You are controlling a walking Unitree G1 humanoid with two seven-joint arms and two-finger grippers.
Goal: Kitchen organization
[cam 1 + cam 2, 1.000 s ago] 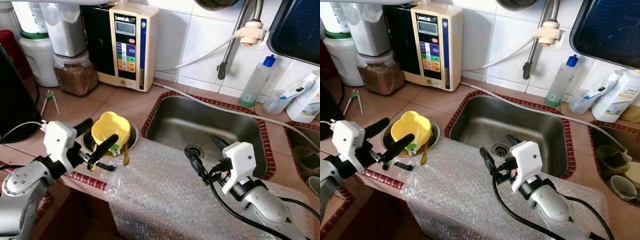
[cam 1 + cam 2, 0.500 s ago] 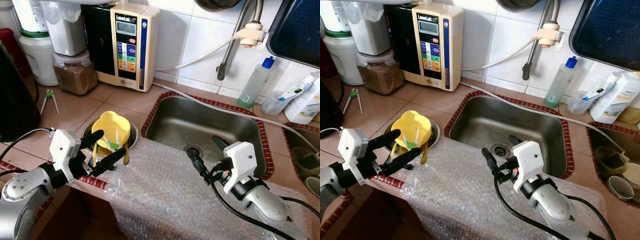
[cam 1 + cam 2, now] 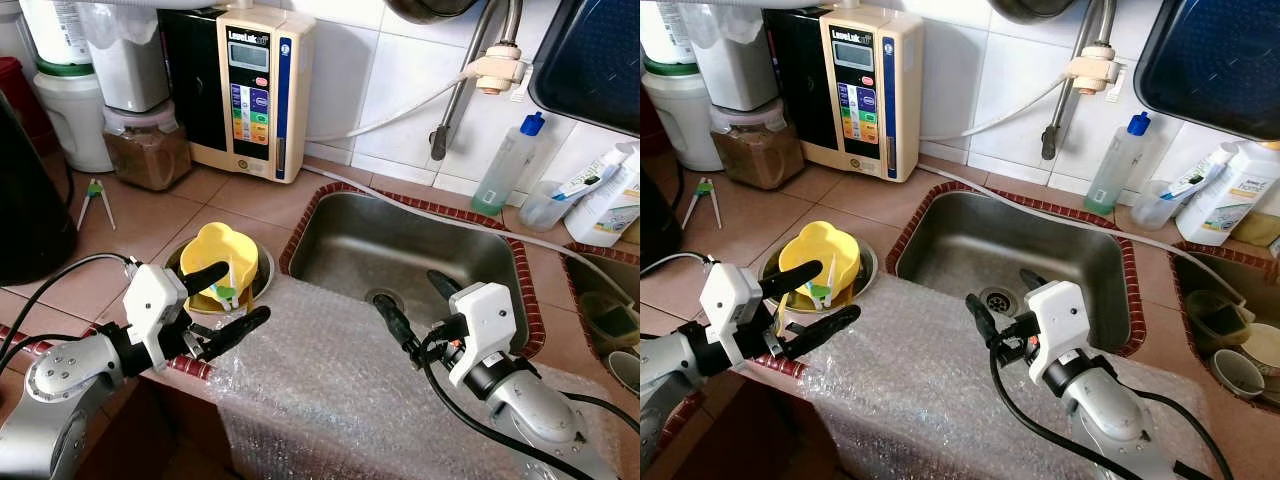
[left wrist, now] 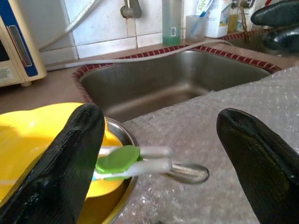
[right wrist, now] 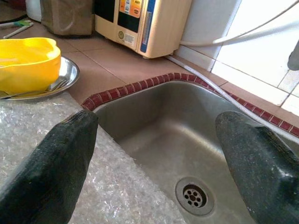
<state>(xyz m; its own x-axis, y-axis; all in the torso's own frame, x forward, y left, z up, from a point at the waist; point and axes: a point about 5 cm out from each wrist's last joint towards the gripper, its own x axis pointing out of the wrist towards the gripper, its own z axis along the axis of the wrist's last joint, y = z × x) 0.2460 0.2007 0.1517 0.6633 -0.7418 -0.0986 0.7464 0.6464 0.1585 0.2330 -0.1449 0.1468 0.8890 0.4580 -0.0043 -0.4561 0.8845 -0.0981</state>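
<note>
1. Bowl [image 3: 222, 262]: yellow, sits in a steel dish [image 3: 262, 272] on the tiled counter [image 3: 150, 215], just left of the sink [image 3: 420, 250] and touching the bubble wrap's [image 3: 330, 390] left edge.
2. Far left on the counter: dark appliance [image 3: 30, 200], white jars [image 3: 75, 115], a jar of brown powder [image 3: 148, 150], small tongs [image 3: 93, 195] lying flat.
3. Left gripper [image 3: 232, 302]: fingers wide apart, holding nothing. Upper finger lies over the bowl, lower finger over the wrap's left corner. Can't tell if either touches.
4. Left wrist view: white utensils with a green piece [image 4: 117, 161] lie across the dish rim, between the two fingers [image 4: 70, 158].
5. Water unit [image 3: 250, 90], beige with a button panel, stands against the wall tiles behind the bowl.
6. Wrap covers the counter's front edge, running from the dish across the sink front.
7. Sink: steel, drain [image 5: 194, 196] visible, red tile border [image 3: 400, 200]. A hose [image 3: 400, 115] runs from the tap pipe [image 3: 455, 95] toward the unit.
8. Right gripper [image 3: 415, 310]: fingers spread wide, nothing held, hanging over the sink's front edge near the drain.
9. Right of the sink: green soap bottle [image 3: 508, 165], cup with a toothbrush [image 3: 560, 200], white bottle [image 3: 610, 205]. Dark tray [image 3: 595, 55] hangs on the wall above.
</note>
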